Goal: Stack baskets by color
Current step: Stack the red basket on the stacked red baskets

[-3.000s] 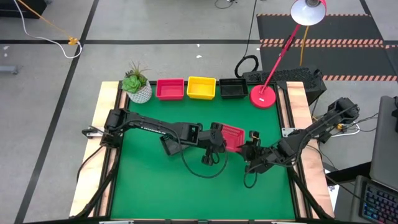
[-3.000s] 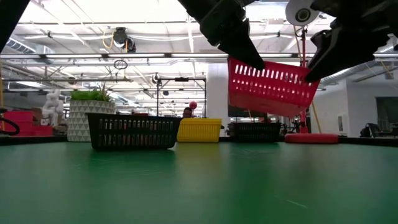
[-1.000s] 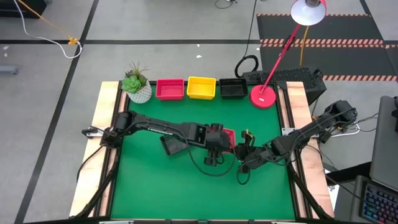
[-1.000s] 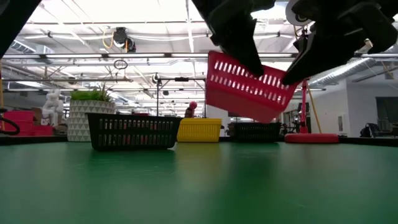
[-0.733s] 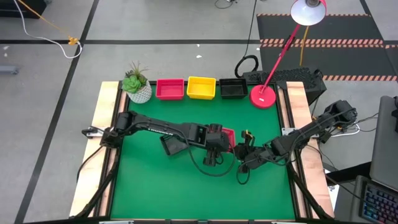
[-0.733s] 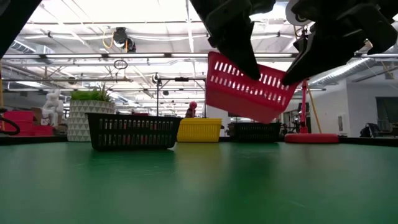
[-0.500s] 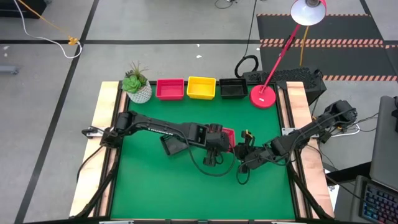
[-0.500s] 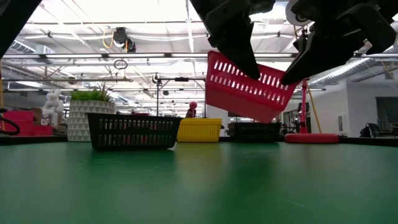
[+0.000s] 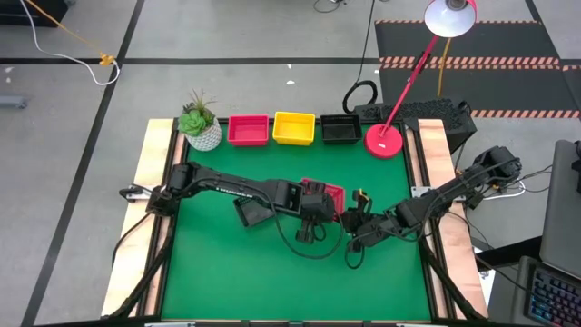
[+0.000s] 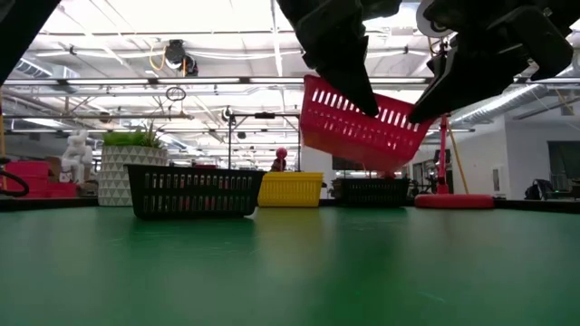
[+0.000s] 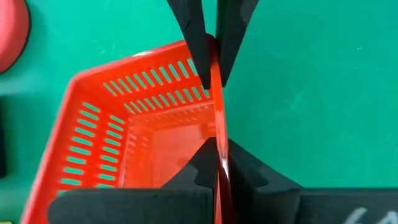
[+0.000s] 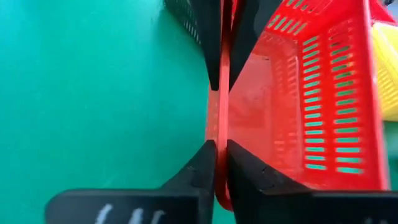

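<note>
A red basket (image 10: 362,127) hangs tilted above the worktop at frame centre. Red (image 9: 247,130), yellow (image 9: 293,128) and black (image 9: 340,129) baskets line the top edge; another black basket (image 10: 193,191) sits centre-left.

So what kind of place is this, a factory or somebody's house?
Probably a robot lab in a big workshop hall. Two dark arms work over a green table, there are bare ceiling pipes and strip lights overhead, and striped hazard tape marks the floor.

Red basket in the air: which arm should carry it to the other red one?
Left, probably. The left gripper pinches the held red basket, and the other red basket sits at the back on that arm's side, beside the plant pot. The right gripper grips too, but farther off.
</note>
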Motion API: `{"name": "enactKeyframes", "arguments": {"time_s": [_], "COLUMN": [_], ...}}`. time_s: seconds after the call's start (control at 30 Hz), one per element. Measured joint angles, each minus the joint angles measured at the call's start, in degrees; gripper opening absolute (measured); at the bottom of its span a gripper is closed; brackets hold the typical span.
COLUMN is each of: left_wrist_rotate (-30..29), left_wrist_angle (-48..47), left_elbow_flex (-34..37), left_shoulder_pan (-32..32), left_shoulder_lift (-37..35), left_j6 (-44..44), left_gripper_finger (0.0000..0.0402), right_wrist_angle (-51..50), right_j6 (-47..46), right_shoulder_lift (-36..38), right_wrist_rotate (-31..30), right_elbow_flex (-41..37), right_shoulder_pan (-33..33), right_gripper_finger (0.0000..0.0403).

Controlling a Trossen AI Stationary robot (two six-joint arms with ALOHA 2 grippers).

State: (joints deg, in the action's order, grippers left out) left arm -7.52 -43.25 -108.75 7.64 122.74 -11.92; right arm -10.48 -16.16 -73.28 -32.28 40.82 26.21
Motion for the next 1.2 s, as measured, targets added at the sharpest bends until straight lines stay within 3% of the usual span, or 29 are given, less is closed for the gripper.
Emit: {"name": "enactKeyframes", "arguments": {"time_s": [0.3,0.47,0.67,1.0,1.1,1.2], "left_wrist_rotate": [-0.1,-0.4,-4.4,-4.7,-4.7,-4.7], "left_wrist_angle": [-5.3,-8.8,-13.6,-16.9,-15.6,-9.3], "left_elbow_flex": [0.0,0.0,0.0,0.1,3.1,10.4], "left_shoulder_pan": [-0.6,-1.7,-3.4,-6.7,-7.8,-8.7], "left_shoulder_lift": [-1.5,-4.2,-8.6,-17.6,-21.3,-26.2], "left_j6": [-0.2,0.0,0.7,0.0,0.1,1.2], "left_gripper_finger": [0.0013,0.0006,0.0011,0.0006,0.0006,0.0011], "right_wrist_angle": [0.5,0.4,-0.5,-2.3,-2.3,-2.3], "right_j6": [-0.1,0.0,0.2,1.0,0.9,0.9], "right_shoulder_lift": [4.2,8.3,12.0,12.5,12.5,12.5], "right_wrist_rotate": [-4.0,-4.1,-4.1,-4.0,-4.0,-3.9], "right_elbow_flex": [0.0,0.0,0.0,0.0,0.0,0.0], "right_shoulder_pan": [2.1,4.0,7.1,9.8,10.5,11.1], "right_gripper_finger": [0.0138,0.0179,0.0185,0.0181,0.0181,0.0181]}}
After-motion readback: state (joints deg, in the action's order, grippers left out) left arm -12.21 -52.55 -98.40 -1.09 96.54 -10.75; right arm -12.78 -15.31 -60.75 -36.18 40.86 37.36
